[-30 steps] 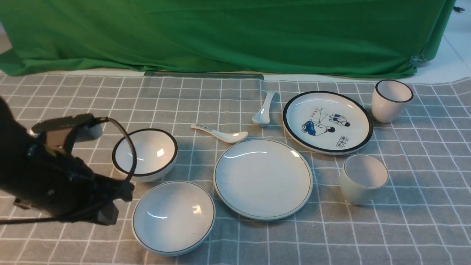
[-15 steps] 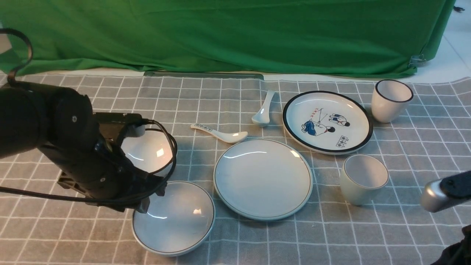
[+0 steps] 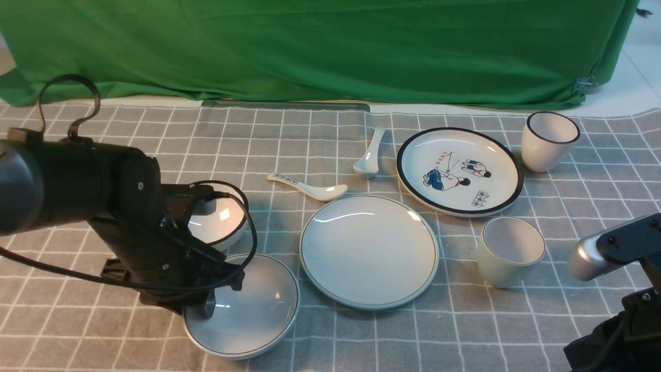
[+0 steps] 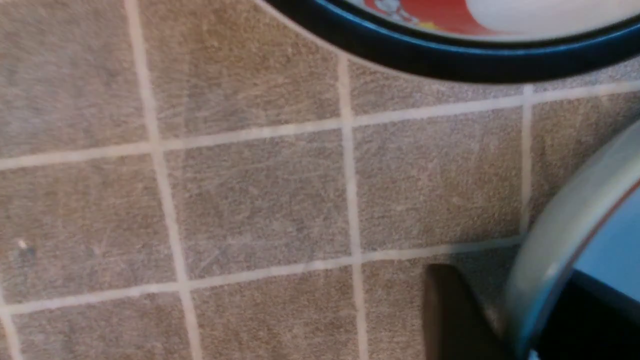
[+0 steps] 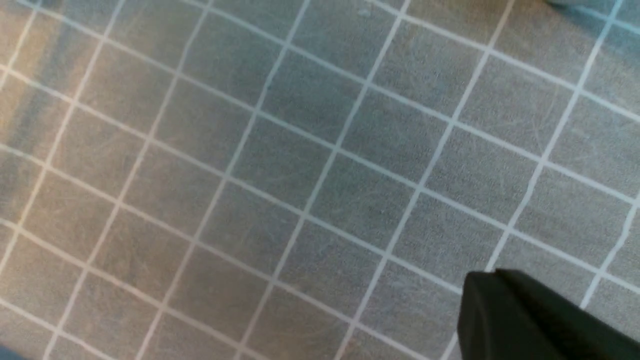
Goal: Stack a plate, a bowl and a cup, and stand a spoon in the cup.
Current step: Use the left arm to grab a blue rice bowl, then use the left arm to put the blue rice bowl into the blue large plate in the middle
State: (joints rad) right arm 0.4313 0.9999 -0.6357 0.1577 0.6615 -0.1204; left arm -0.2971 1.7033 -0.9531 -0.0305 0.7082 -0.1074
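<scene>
My left gripper (image 3: pixel 207 309) straddles the left rim of the bowl (image 3: pixel 253 310), one finger outside and one inside, since a shallow bowl offers only its edge; whether it has pinched yet I cannot tell; the plate (image 3: pixel 369 251) lies bare just beside, ready as base; the spoon (image 3: pixel 367 155) lies behind it; the cup (image 3: pixel 508 250) stands further right; my right gripper (image 5: pixel 505 310) hangs closed and empty over the cloth (image 5: pixel 300 175), out of the way.

Cartoon plate (image 3: pixel 459 171), black-rimmed cup (image 3: pixel 548 141), black-rimmed bowl (image 3: pixel 221 216), printed-handle spoon (image 3: pixel 308 187) on grey checked cloth (image 3: pixel 594 206), green backdrop (image 3: pixel 330 46) behind.
</scene>
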